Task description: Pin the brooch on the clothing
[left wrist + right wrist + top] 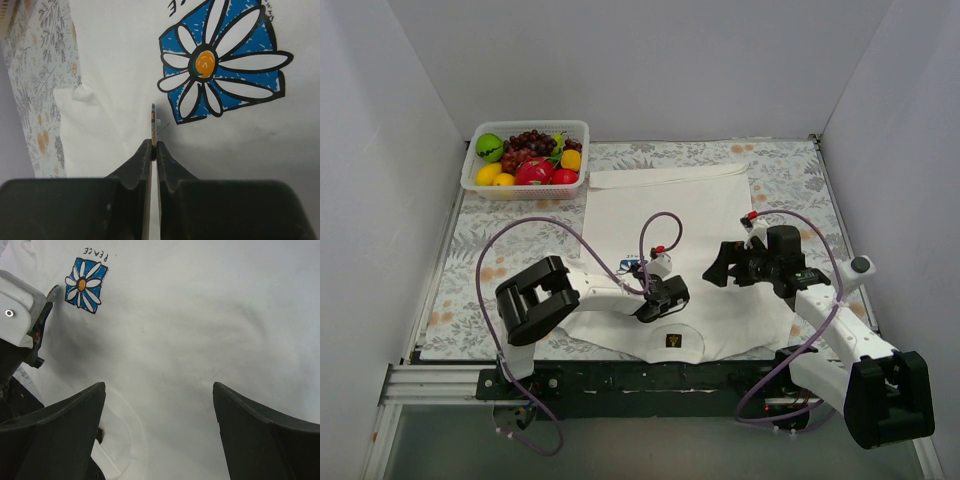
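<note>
The clothing, a white T-shirt (705,205), lies flat on the table with its collar toward the arms. Its blue-and-white daisy print (220,60) fills the upper right of the left wrist view. My left gripper (154,145) is shut on the brooch (153,120), a thin disc seen edge-on sticking out past the fingertips, just below and left of the print and close over the cloth. In the top view the left gripper (642,270) sits at the print. My right gripper (159,387) hangs open over bare shirt near the collar (120,440), holding nothing.
A white basket (582,128) of toy fruit stands at the back left. The floral tablecloth (470,260) shows round the shirt. White walls close in the left, right and back. The left arm's wrist (20,315) shows at the left edge of the right wrist view.
</note>
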Robot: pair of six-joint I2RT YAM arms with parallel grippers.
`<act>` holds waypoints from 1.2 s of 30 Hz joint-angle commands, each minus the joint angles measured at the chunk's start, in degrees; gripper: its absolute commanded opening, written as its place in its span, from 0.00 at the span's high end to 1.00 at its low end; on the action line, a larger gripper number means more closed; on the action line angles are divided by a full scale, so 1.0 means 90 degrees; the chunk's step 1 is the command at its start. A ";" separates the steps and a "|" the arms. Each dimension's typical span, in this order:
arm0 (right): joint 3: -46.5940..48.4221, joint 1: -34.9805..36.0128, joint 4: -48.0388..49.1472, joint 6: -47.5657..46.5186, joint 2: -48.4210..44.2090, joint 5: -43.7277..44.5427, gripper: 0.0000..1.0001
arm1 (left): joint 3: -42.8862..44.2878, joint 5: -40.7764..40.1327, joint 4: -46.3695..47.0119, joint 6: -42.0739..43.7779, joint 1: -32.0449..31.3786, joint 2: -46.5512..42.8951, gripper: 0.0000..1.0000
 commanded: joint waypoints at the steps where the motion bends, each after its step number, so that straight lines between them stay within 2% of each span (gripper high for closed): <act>1: -0.0062 -0.0283 0.0194 -0.0012 -0.0064 -0.0396 0.05 | 0.0283 -0.0386 -0.0880 -0.0943 -0.0054 0.0273 1.00; 9: -0.0160 -0.0449 0.0213 0.0007 -0.0084 -0.0533 0.05 | 0.0517 -0.0162 -0.1221 -0.1412 -0.0376 0.0449 1.00; 17: -0.0199 -0.0527 0.0155 -0.0012 -0.0143 -0.0514 0.05 | 0.1454 -0.0455 -0.2256 -0.2474 -0.0757 0.1834 1.00; 20: -0.0209 -0.0557 0.0135 -0.0022 -0.0162 -0.0523 0.05 | 0.1699 -0.0475 -0.2579 -0.2730 -0.0855 0.2041 1.00; 22: -0.0238 -0.0547 0.0155 -0.0022 -0.0153 -0.0533 0.05 | 0.1758 -0.0407 -0.2444 -0.2702 -0.0933 0.1973 1.00; 25: -0.0248 -0.0557 0.0174 -0.0041 -0.0123 -0.0582 0.06 | 0.1651 -0.0037 -0.1664 -0.2195 -0.0953 0.1506 1.00; 29: -0.0257 -0.0547 0.0165 -0.0071 -0.0084 -0.0650 0.06 | 0.1183 0.0618 0.0071 -0.1434 -0.0953 0.0413 1.00; 30: -0.0248 -0.0547 0.0184 -0.0090 -0.0065 -0.0670 0.06 | 0.0998 0.0716 0.0299 -0.1268 -0.0953 0.0033 1.00; 36: -0.0258 -0.0557 0.0203 -0.0110 0.0023 -0.0797 0.07 | 0.0617 0.0854 0.1082 -0.1100 -0.0933 -0.0799 1.00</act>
